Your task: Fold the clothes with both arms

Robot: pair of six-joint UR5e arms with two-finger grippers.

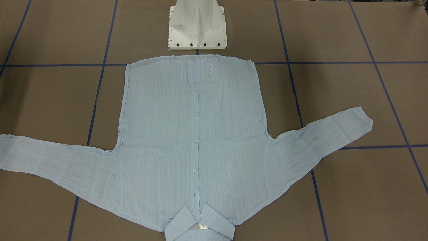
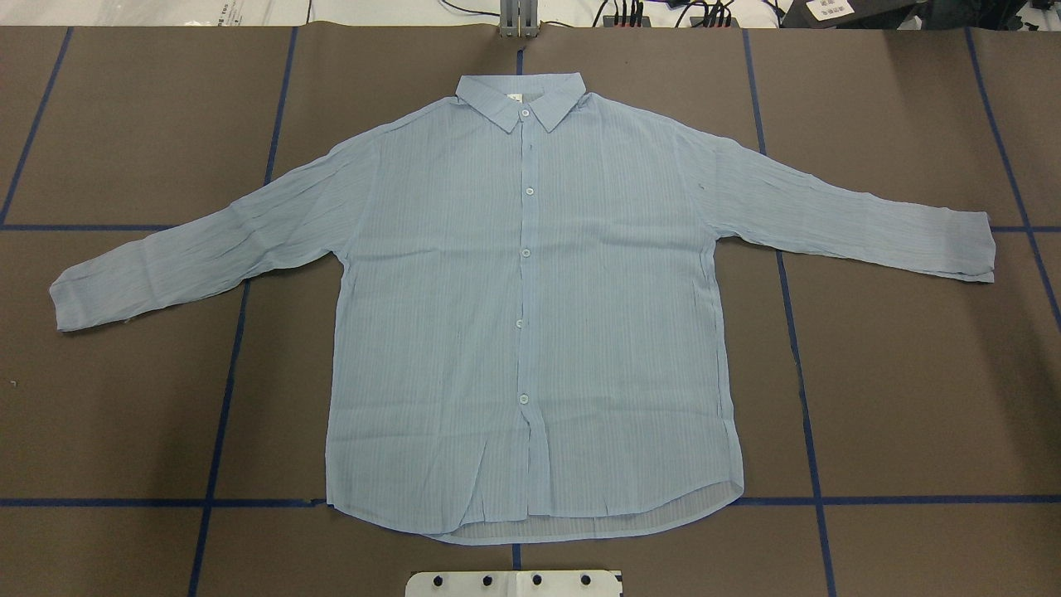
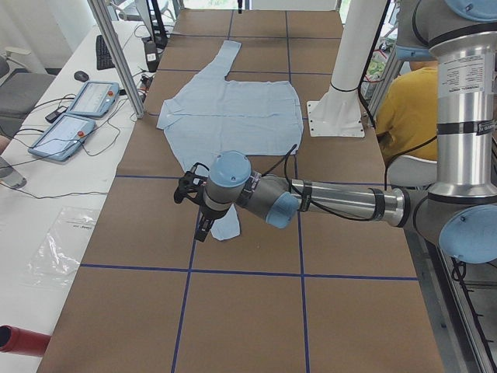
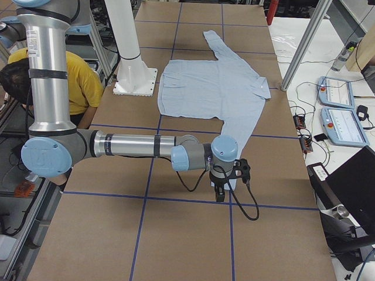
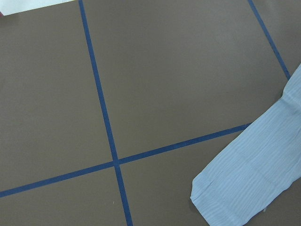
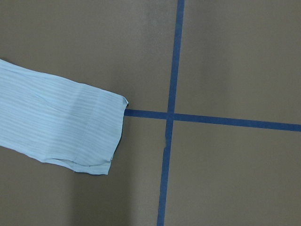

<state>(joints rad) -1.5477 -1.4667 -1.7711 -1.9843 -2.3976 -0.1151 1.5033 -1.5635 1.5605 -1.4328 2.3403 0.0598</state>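
Light-blue shirt [image 2: 530, 315]: lies flat, face up and buttoned in the middle of the brown worktop [image 2: 912, 398]. It is unfolded, with both sleeves spread out to the sides.
Collar [image 2: 520, 99]: top centre of the overhead view. The white neck label [image 1: 202, 227] shows inside it at the bottom edge of the front-facing view.
Hem [image 2: 530, 531]: bottom centre of the overhead view, near the white base [image 2: 514, 583] but apart from it.
Buttons [image 2: 525, 251]: one pale row down the middle of the shirt.
Sleeves: the left-frame sleeve [image 2: 191, 249] and the right-frame sleeve [image 2: 854, 220] both slope downward in the overhead view toward their cuffs.
Blue tape lines [image 2: 224, 398]: cross the worktop in a grid, and some pass under the shirt.
Left arm [image 3: 342, 200]: the near, large arm in the exterior left view. It reaches level across the lower middle, with its black end over a cuff [image 5: 244, 188] seen at the lower right of its wrist view.
Left jaws: seen only from the side, so I cannot tell how they stand.
Right arm [image 4: 129, 145]: the near, large arm in the exterior right view, also level, with its end over the other cuff [image 6: 94, 136] at the left of its wrist view.
Right jaws: likewise, I cannot tell.
Person in yellow [image 4: 82, 82]: behind the robot, at the left edge of the exterior right view.
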